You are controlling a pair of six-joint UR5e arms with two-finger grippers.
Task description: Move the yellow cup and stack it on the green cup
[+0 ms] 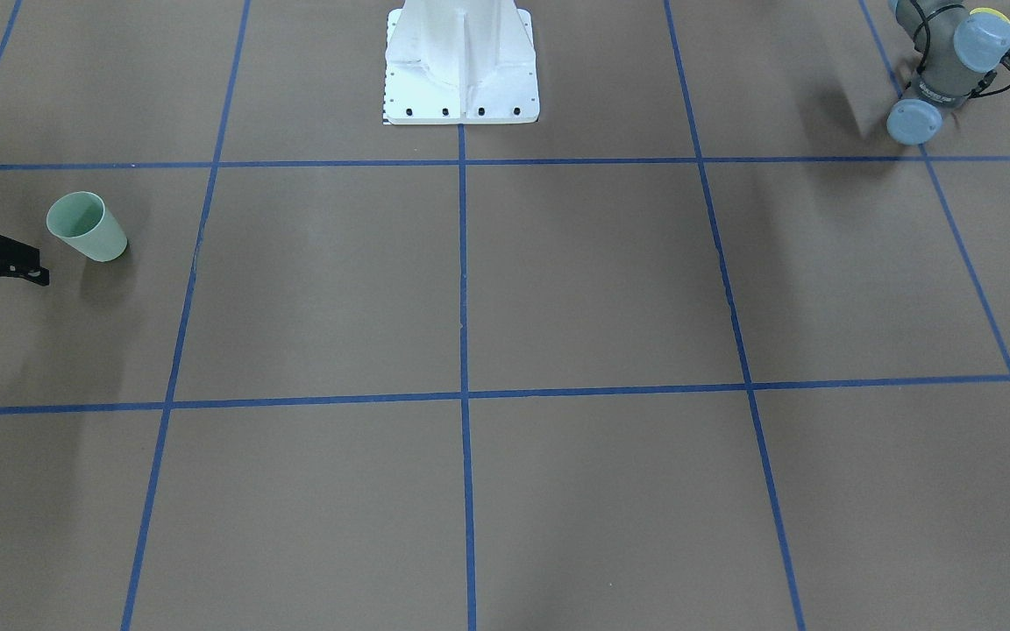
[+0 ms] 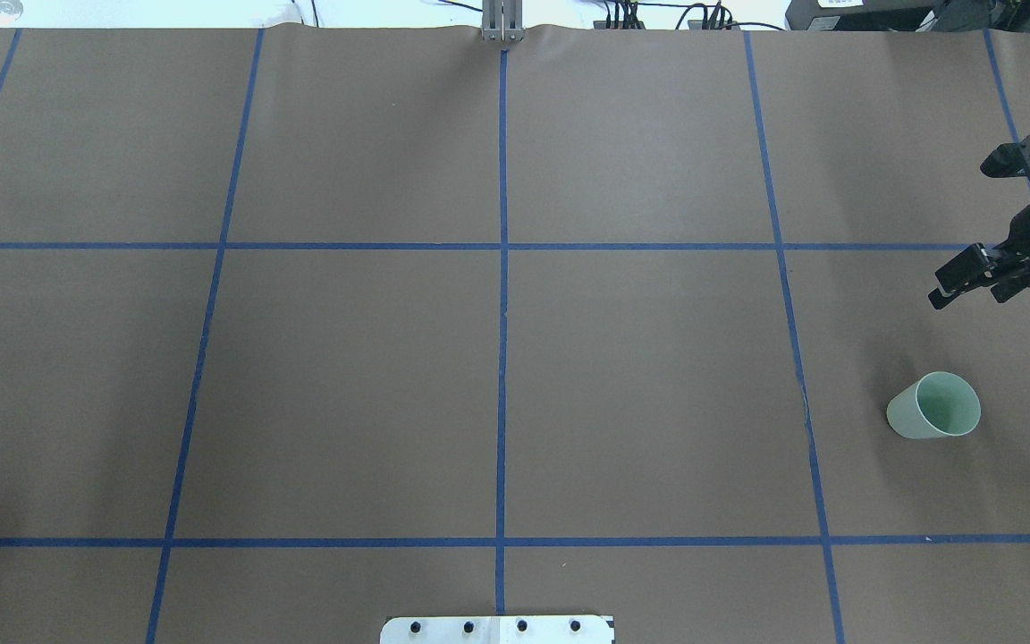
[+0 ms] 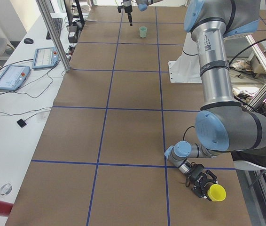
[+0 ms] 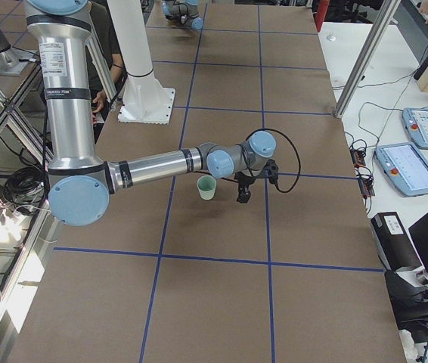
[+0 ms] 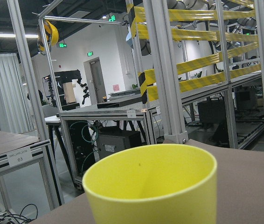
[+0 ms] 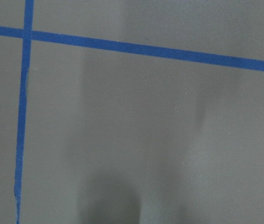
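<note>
Overhead exterior view: brown table (image 2: pixel 345 376) gridded with blue tape; green cup (image 2: pixel 933 407) upright near right gripper (image 2: pixel 971 277), fingers wide open; yellow cup (image 3: pixel 216 192) at left gripper (image 3: pixel 199 181), grip unclear.

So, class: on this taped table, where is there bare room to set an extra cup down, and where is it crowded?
Bare: the middle squares between the white robot base and the far edge. Crowded: the right end, around the green cup and right gripper, and the near-left corner by the yellow cup.

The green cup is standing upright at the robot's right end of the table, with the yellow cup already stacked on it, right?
Not stacked. The green cup stands upright and empty in the overhead view. The yellow cup is at the far left end by the left gripper, as the exterior left view shows.
</note>
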